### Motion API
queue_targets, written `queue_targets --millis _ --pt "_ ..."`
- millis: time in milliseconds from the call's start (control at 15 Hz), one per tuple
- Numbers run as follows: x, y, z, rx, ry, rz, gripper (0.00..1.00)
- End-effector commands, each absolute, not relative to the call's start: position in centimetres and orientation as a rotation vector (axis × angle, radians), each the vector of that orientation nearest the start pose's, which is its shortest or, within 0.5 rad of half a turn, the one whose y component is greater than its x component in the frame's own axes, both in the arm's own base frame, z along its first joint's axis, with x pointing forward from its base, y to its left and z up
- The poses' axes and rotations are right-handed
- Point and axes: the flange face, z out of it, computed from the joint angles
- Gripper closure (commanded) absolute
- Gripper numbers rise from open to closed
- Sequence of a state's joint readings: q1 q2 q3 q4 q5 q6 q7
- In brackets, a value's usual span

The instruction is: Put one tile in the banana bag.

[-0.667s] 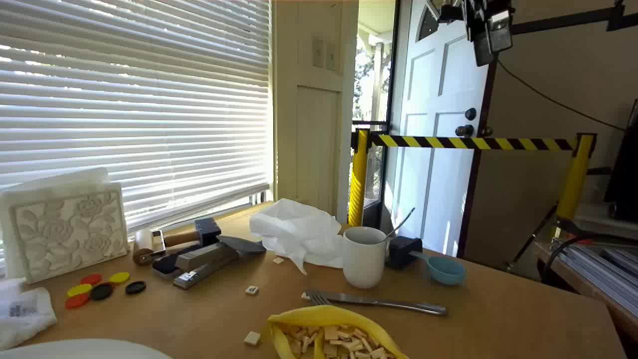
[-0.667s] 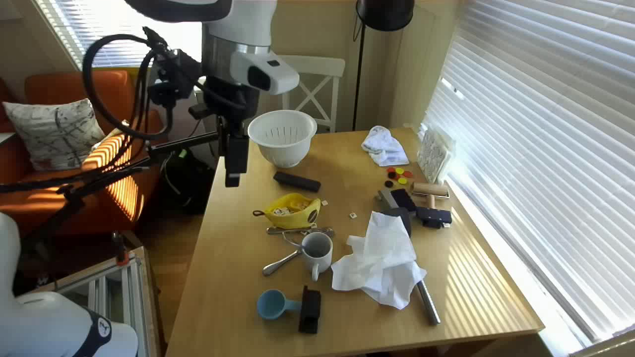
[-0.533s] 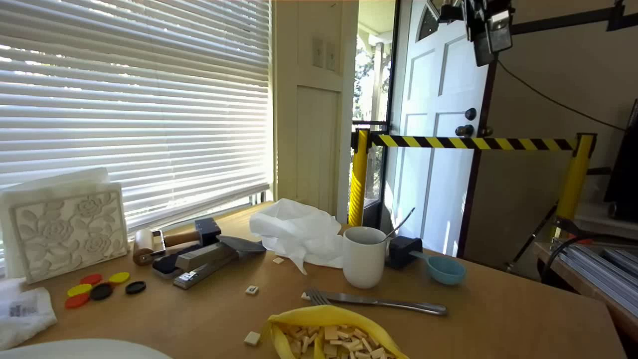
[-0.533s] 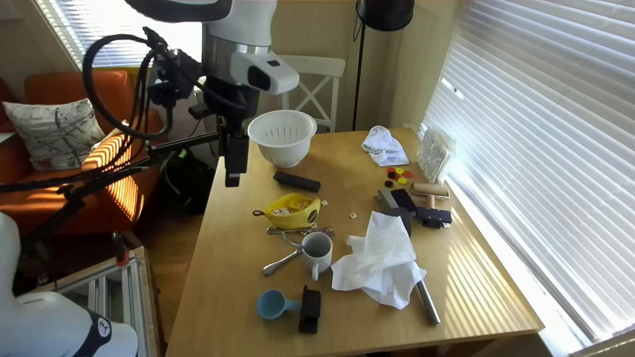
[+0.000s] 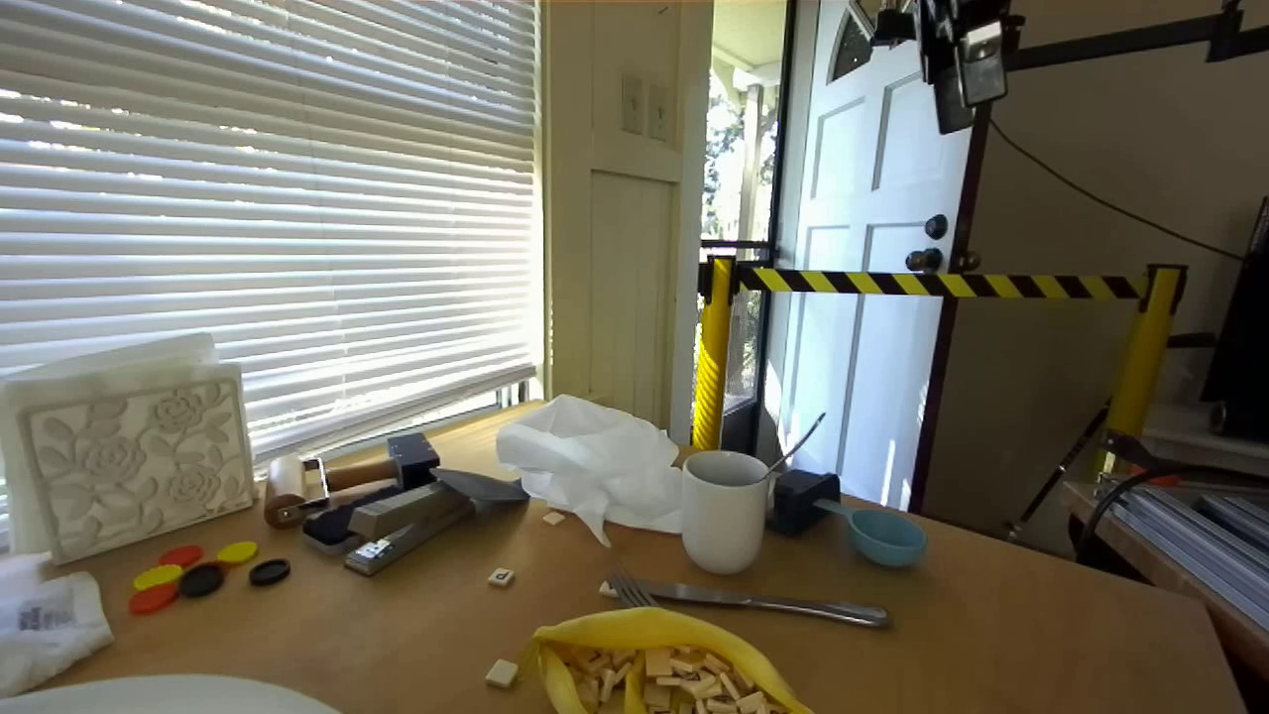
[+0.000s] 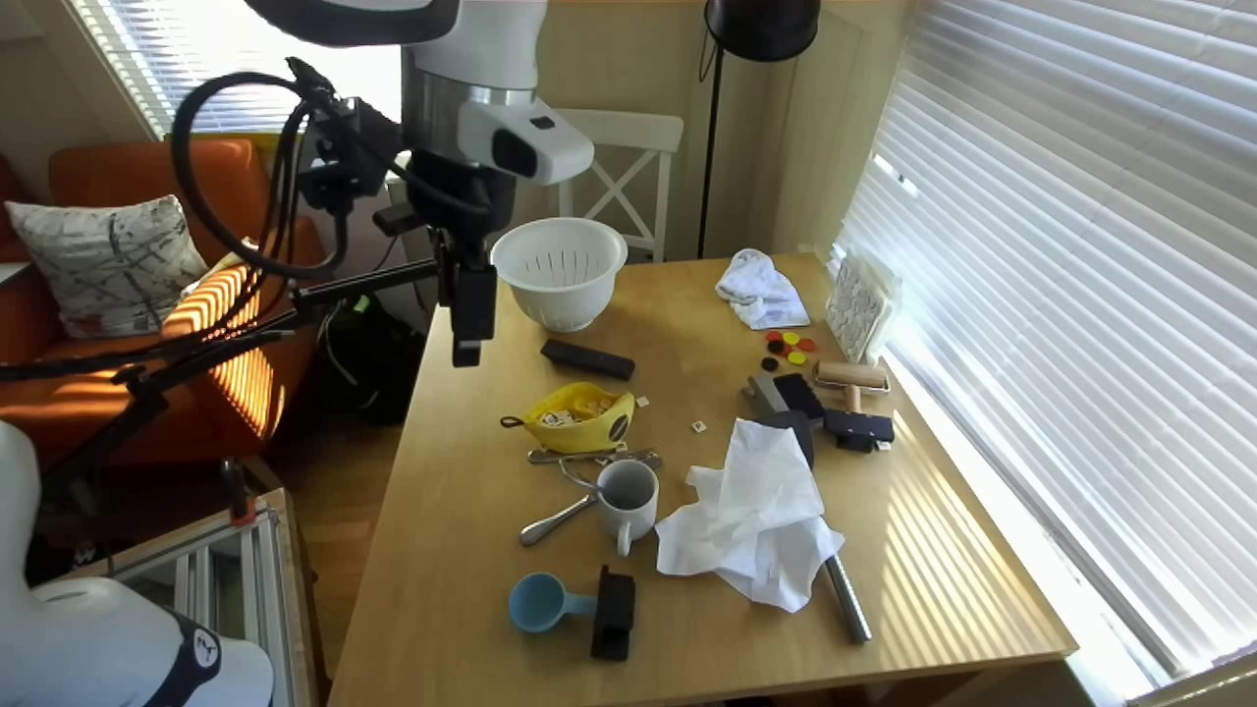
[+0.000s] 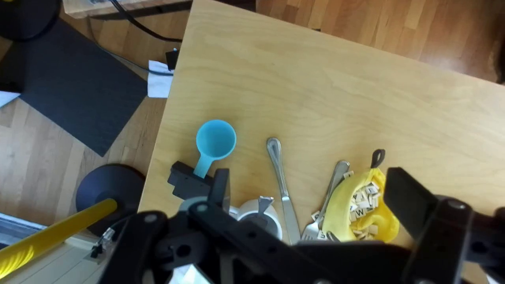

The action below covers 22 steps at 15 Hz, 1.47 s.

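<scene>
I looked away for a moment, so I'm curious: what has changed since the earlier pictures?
In an exterior view, the tool and cable have shifted slightly toward the picture's right. I see nothing gripped or let go. The bag, loose tiles and mug stayed put.

Slight sideways shift of the gripper (image 5: 969, 107), both exterior views
</scene>
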State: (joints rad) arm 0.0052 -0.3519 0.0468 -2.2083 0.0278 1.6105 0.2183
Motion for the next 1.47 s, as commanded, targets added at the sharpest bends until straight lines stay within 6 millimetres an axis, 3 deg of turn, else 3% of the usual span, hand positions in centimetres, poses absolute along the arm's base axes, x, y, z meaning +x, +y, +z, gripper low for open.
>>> queue_targets --millis 0,467,600,800,1067,1400 --pt "43.1 5.7 48.8 -3.074 0.437 0.233 0.0" --pt "45.0 10.6 45.2 -2.998 0.832 -0.006 0.0" --pt "46.7 11.6 45.0 -2.95 0.864 -0.075 0.0" --pt "49.9 12.6 45.1 -2.987 0.687 -0.176 0.0" --pt "54.5 13.2 43.7 -3.104 0.462 -0.173 0.0" --pt "59.8 12.8 38.8 -3.214 0.21 -0.151 0.0"
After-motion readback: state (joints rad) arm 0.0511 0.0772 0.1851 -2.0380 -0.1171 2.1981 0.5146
